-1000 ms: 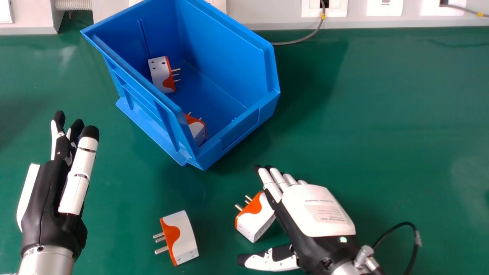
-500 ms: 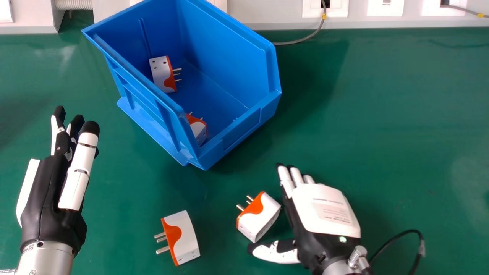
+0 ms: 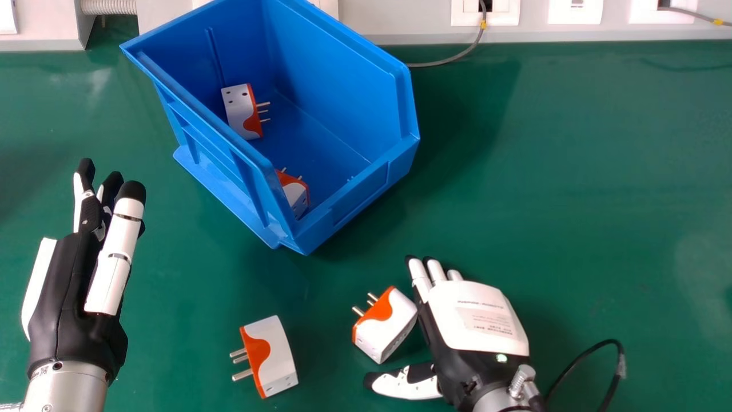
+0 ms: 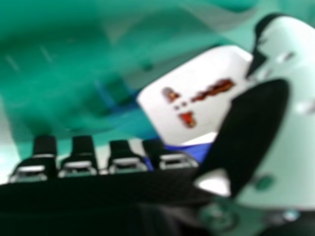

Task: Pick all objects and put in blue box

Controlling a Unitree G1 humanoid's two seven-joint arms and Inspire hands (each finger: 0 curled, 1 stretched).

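Holding fingers (image 3: 421,276) straight (thumb (image 3: 407,384) apart), the right hand (image 3: 477,317) flanks an adapter (image 3: 394,323).

So the box (image 3: 343,86) was solid blue, the table (image 3: 572,171) plain green, and the plug adapters (image 3: 278,355) were white with wavy orange patches.

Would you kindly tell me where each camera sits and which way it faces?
Head view: on the head, facing forward and down at the table, box and plugs; left hand at left, right hand at lower right.
Right hand view: at the right hand, facing a plug and the table; its fingertips along the bottom edge, thumb at right.
Shared: table, right hand and, most likely, the plug beside that hand.
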